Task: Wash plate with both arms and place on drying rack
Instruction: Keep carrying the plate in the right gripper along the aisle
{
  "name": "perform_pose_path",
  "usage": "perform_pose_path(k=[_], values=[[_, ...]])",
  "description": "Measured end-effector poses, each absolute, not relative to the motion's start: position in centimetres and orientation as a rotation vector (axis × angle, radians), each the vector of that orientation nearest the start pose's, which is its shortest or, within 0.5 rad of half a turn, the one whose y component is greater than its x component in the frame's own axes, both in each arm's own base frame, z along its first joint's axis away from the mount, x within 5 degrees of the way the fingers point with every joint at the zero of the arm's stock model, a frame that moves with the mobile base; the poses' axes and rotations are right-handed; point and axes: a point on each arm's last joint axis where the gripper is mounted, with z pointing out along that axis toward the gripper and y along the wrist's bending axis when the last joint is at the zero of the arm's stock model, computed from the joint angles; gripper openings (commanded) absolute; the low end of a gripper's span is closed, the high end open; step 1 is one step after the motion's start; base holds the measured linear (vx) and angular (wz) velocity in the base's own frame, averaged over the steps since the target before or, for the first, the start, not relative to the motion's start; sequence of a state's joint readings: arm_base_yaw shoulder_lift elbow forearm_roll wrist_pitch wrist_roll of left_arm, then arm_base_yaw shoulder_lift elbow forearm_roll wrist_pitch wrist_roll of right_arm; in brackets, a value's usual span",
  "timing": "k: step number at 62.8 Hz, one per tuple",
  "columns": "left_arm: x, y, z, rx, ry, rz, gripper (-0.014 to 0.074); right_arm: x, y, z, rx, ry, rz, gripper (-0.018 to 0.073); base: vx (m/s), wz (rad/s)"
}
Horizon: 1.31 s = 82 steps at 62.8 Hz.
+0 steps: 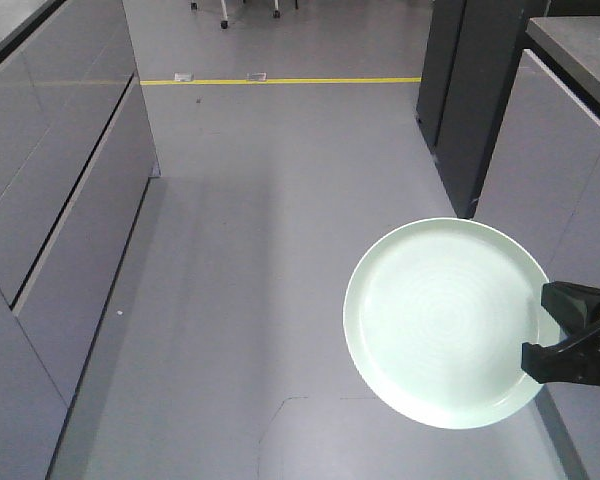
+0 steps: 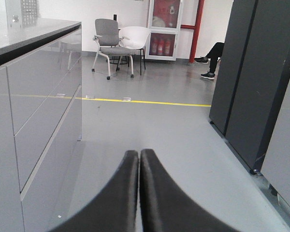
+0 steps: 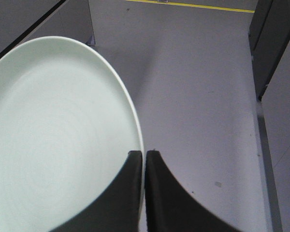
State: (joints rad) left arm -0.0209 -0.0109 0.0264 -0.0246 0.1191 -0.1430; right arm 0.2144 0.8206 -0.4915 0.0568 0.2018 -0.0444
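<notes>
The pale mint-green plate (image 1: 442,320) hangs above the grey floor at the lower right of the front view, its face turned up toward the camera. My right gripper (image 1: 546,328) is shut on the plate's right rim, one finger on each side. In the right wrist view the plate (image 3: 53,130) fills the left half and the right gripper (image 3: 143,154) pinches its edge. My left gripper (image 2: 138,153) is shut with nothing between its fingers, pointing down the aisle; it does not show in the front view. The drying rack is out of view.
Grey cabinet fronts (image 1: 50,200) line the left side under a black-edged light grey countertop (image 2: 24,41). Dark tall cabinets (image 1: 475,90) and a grey unit (image 1: 565,170) stand on the right. A yellow floor line (image 1: 280,81) crosses the aisle; chairs (image 2: 111,46) stand beyond it.
</notes>
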Motion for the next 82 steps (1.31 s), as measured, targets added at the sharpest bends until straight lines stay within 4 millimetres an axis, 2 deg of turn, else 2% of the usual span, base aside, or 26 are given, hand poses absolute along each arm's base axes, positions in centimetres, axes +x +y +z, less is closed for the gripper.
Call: perform_pose_path(k=[82], values=[[5.66,-0.15,19.4,-0.116,1.616,-0.148,-0.0006,16.25,3.65,27.81,-0.212,2.006,0.155,-0.0008,0.08,-0.02]])
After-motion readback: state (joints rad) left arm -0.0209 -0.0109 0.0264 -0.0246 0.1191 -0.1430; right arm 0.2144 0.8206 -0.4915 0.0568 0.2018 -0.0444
